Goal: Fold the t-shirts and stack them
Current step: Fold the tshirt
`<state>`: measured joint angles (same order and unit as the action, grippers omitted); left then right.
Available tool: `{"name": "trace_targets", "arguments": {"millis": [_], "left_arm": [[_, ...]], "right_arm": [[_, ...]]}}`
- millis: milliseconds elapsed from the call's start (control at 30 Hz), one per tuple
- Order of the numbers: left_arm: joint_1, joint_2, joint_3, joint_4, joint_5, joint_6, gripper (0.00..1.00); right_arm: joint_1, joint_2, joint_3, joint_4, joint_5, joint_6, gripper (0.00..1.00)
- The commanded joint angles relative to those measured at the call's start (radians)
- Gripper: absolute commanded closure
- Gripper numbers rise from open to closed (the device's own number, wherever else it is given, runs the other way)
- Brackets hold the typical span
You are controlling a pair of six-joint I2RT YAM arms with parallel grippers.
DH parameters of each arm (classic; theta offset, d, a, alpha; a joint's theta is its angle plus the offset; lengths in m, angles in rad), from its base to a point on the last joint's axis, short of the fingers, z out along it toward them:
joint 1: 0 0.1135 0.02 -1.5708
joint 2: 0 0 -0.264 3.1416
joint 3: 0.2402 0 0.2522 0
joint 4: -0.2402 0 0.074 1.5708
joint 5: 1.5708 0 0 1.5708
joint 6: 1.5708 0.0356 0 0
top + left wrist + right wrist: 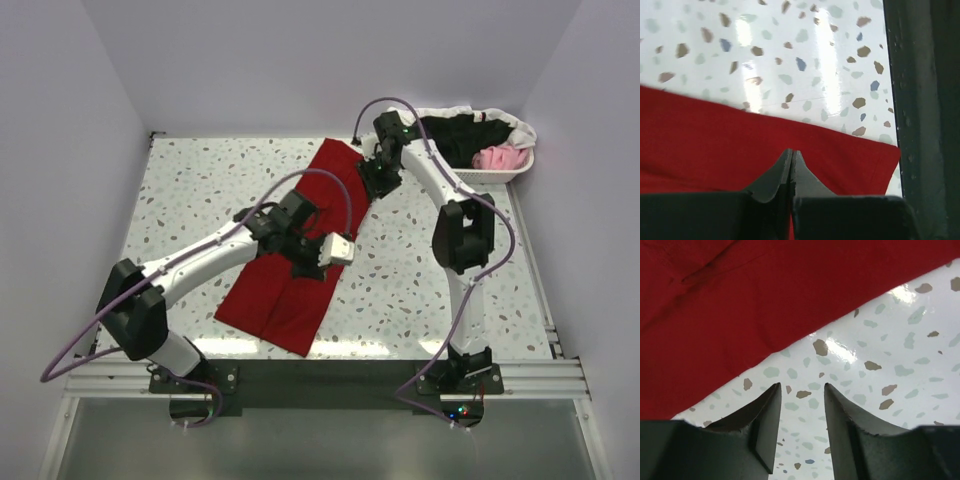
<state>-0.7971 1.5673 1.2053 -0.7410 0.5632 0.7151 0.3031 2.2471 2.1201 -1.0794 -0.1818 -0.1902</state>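
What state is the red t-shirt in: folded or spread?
Folded lengthwise: the dark red t-shirt lies as a long narrow strip on the table, no sleeves sticking out. Not yet folded crosswise.

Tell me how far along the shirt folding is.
Done: the red shirt looks folded into a long strip on the table. In hand: the left claw is shut over it, grip on cloth unclear; the right claw hangs open over bare table beside its edge. Left: the cross folds, plus the black shirt, pink shirt and white shirt, all in the basket. No stack yet.
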Motion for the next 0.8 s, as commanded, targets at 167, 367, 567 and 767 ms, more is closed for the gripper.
{"name": "trace_targets", "arguments": {"millis": [167,367,567,767], "left_arm": [[0.352,-0.136,-0.058,0.116,0.256,-0.247,1.0],[0.518,-0.196,-0.137,0.176,0.245,-0.305,1.0],[0.549,-0.187,-0.205,0.18,0.222,-0.238,1.0],[0.535,-0.135,-0.245,0.221,0.164,-0.201,1.0]], "right_arm": [[0.102,0.135,0.037,0.118,0.203,-0.023,0.69],[0.113,0.239,0.083,0.2,0.422,-0.129,0.79],[0.137,0.376,0.205,0.412,0.576,-0.331,0.79],[0.162,0.445,0.236,0.755,0.628,-0.491,0.75]]}}
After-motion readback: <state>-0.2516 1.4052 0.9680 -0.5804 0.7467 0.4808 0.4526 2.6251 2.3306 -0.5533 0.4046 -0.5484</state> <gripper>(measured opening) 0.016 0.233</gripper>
